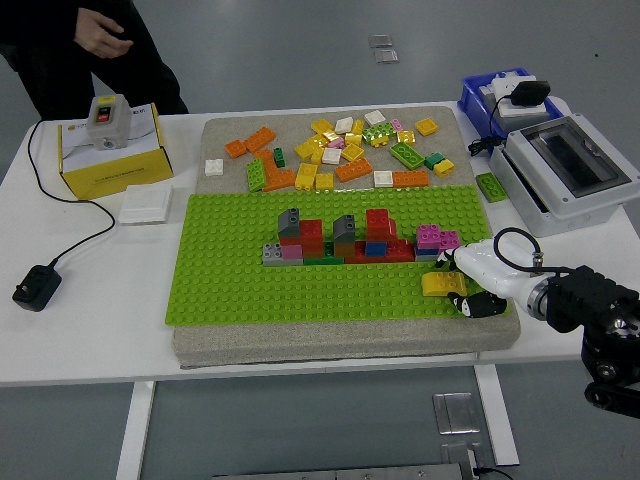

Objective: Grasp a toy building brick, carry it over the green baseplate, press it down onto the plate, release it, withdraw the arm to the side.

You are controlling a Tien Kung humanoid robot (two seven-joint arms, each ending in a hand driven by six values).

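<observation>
Where the right robot hand (462,285) reaches in from the lower right, grips a yellow brick (441,283) at the right edge of the green baseplate (250,280). Rests on or just above the plate's studs; cannot tell which. Hides the thumb side partly, showing only dark fingertips (478,304) curled below the brick. Extends low and nearly level over the counter (90,330), white hand first, then a black wrist and forearm cut off by the picture's right edge, with a black cable looped above the wrist.

Sits just beside a small build (350,240) on the plate's middle: red, grey, blue, green and pink bricks joined in a row, pink and magenta ones nearest the hand. Lies on a grey mat (340,345), as does a pile of loose bricks (340,150) at the far side, mostly orange, yellow, green and white.

Stands further out a yellow box (110,150) with a grey switch unit on top, a white block beside it, a black plug (36,287) on a cord at the left, and a grey case (570,175) and blue bin (500,100) at the right. Shows a person (90,50) in dark clothes at the far left corner, one hand (100,35) held in the air, touching nothing.
</observation>
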